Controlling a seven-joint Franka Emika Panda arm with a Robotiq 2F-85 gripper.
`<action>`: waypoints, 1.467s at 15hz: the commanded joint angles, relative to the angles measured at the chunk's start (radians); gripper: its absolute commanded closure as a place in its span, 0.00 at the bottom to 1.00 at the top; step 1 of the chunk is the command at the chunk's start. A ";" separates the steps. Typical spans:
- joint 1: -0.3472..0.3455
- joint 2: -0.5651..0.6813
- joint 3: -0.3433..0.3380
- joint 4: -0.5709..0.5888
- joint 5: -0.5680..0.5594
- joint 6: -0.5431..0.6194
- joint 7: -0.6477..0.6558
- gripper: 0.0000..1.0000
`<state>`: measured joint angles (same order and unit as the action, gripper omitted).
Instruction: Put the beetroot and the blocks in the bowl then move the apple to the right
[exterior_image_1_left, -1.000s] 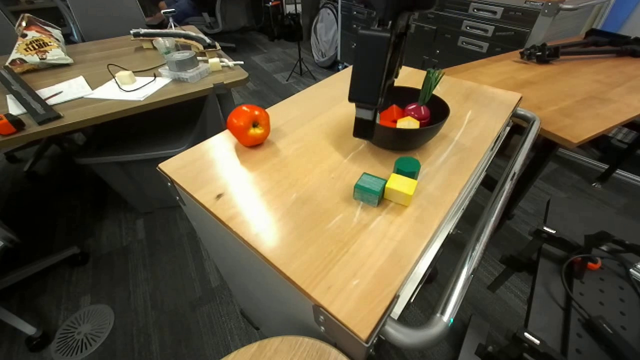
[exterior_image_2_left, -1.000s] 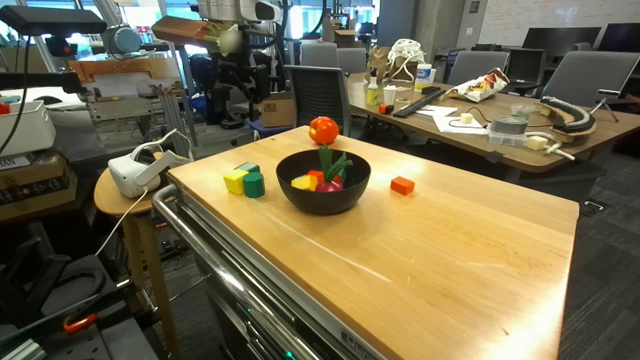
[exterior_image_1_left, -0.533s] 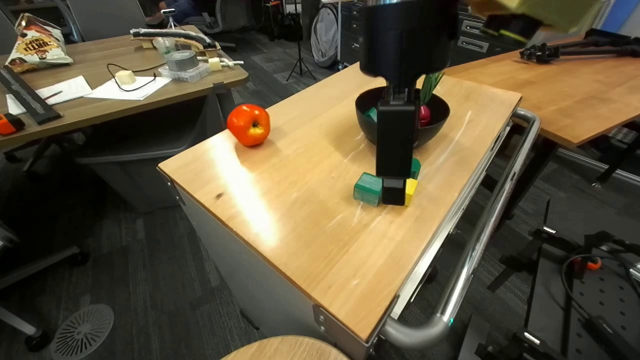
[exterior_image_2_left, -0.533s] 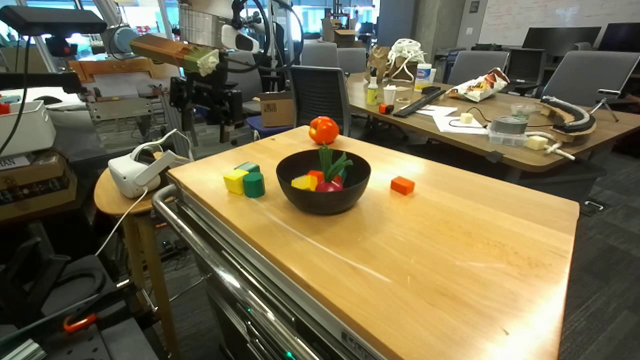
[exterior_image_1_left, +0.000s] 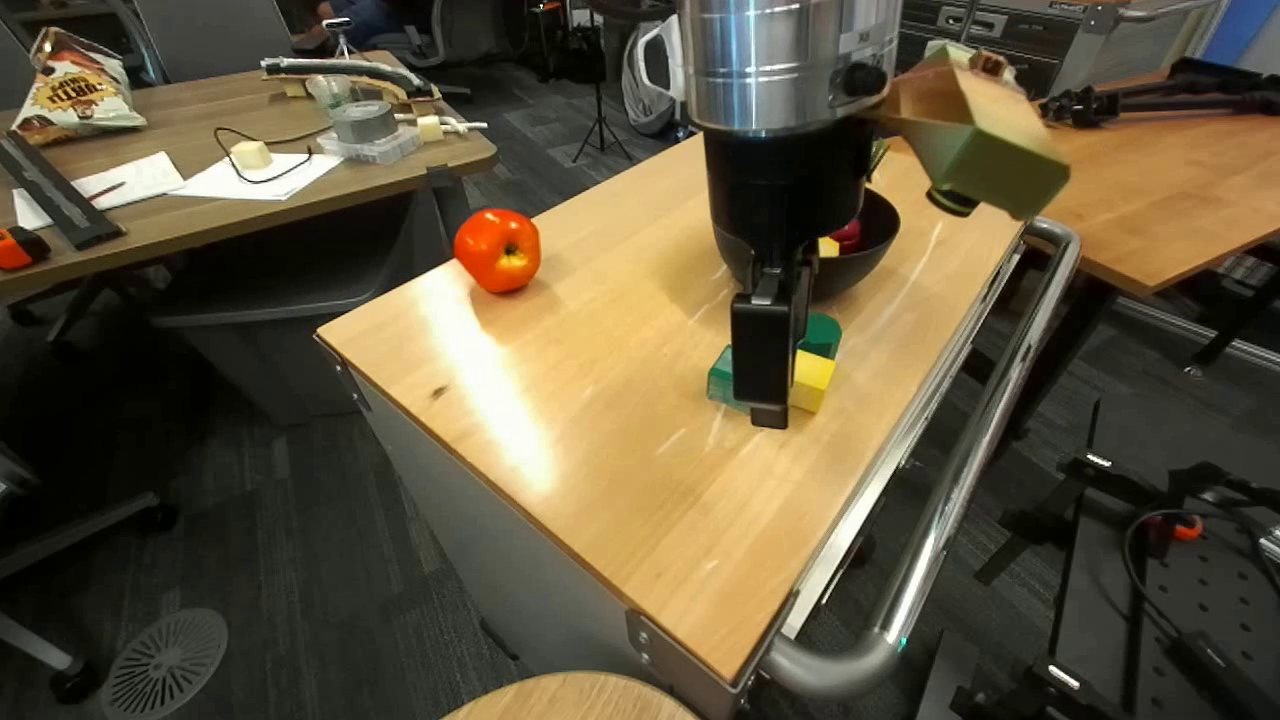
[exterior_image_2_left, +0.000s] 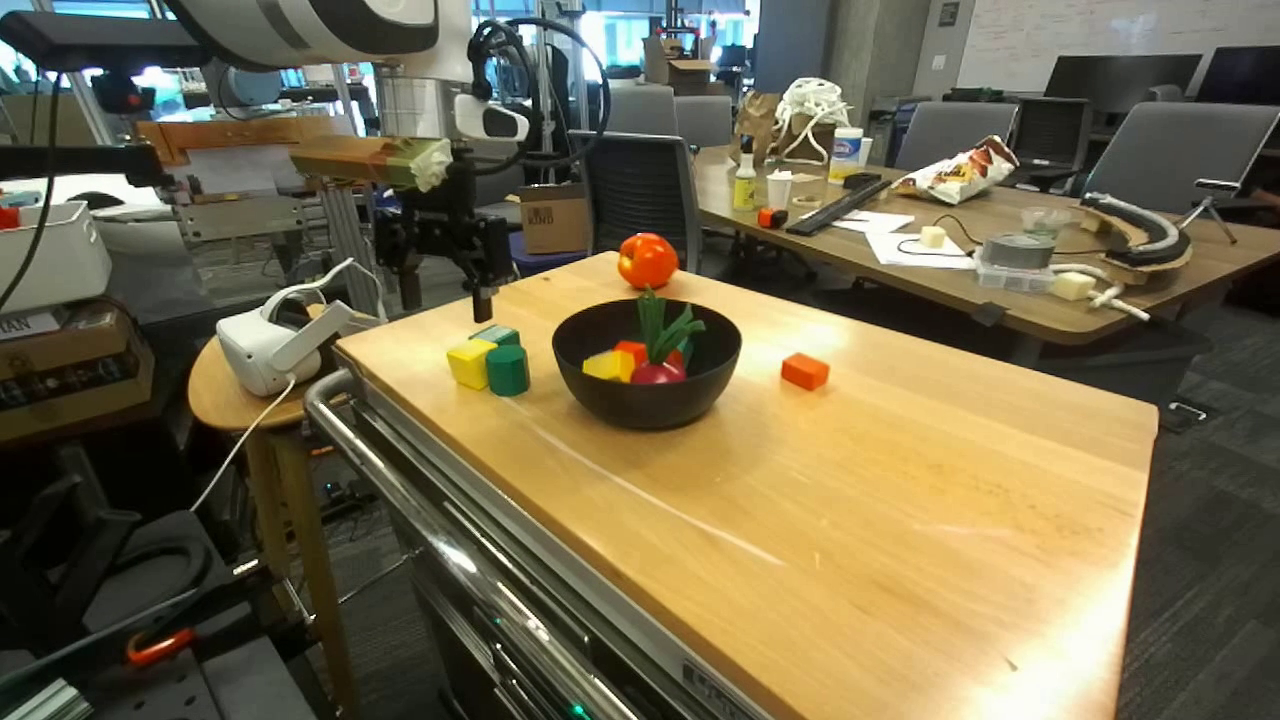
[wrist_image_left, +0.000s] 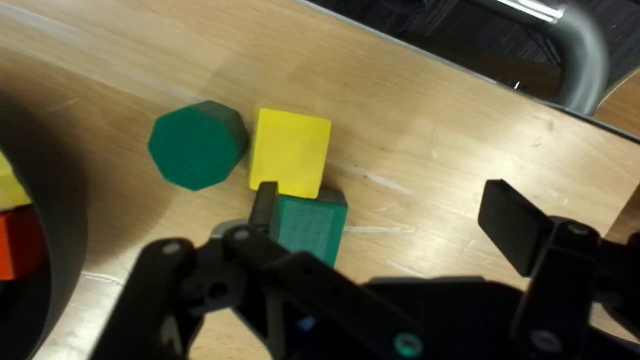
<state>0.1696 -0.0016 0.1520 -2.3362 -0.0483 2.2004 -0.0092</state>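
The black bowl (exterior_image_2_left: 640, 405) holds the dark-red beetroot (exterior_image_2_left: 658, 373), stalks up, with a yellow block (exterior_image_2_left: 603, 365) and a red block (exterior_image_2_left: 632, 350). Beside it stand a yellow cube (wrist_image_left: 291, 152), a green eight-sided block (wrist_image_left: 195, 147) and a green cube (wrist_image_left: 310, 227), close together. A red-orange block (exterior_image_2_left: 805, 371) lies on the bowl's other side. The apple (exterior_image_1_left: 497, 250) sits near the tabletop's edge. My gripper (wrist_image_left: 387, 215) is open and empty above the green cube; one finger overlaps its side in the wrist view. In an exterior view the gripper (exterior_image_2_left: 447, 297) hangs above the blocks.
A metal handle rail (exterior_image_2_left: 450, 555) runs along one edge of the wooden cart top (exterior_image_2_left: 900, 520). A stool with a white headset (exterior_image_2_left: 265, 350) stands near the cart's corner. A cluttered desk (exterior_image_1_left: 230, 215) stands beyond the apple.
My gripper has moved from near the bowl to over the loose green and yellow blocks and has come lower in the last second. The blocks, bowl and apple have not moved.
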 joint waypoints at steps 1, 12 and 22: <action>-0.008 0.018 -0.003 -0.020 -0.100 0.124 0.081 0.00; -0.019 0.092 -0.045 -0.019 -0.235 0.229 0.198 0.58; -0.096 -0.235 -0.083 -0.107 -0.293 0.274 0.262 0.81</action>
<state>0.1185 -0.0611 0.0801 -2.3724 -0.2645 2.4743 0.1895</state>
